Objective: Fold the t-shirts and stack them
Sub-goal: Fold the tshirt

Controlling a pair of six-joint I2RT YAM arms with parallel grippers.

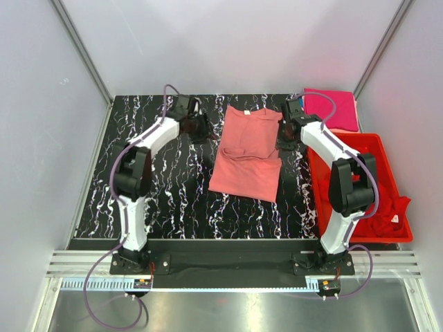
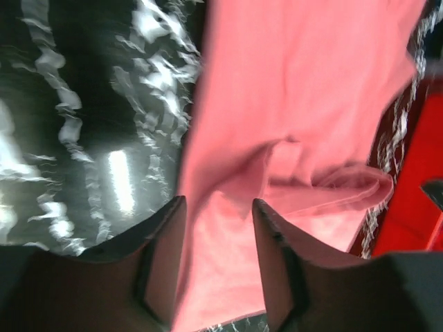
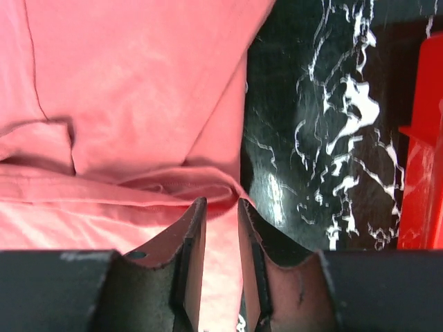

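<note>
Now, nearest on the right, the red bin (image 1: 363,135) holds a crumpled red tee (image 1: 384,211). Mid-table (image 1: 173,194), the salmon tee (image 1: 248,155) lies folded (wrist views show its crease). The left hand (image 2: 218,207) is half open and the right hand (image 3: 218,204) barely parted, both empty. The far-corner magenta tee (image 1: 332,109) shows only from above.

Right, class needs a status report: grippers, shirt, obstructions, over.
Left gripper open, right gripper open. Salmon t-shirt partly folded, mid-table. Nothing blocking.
</note>
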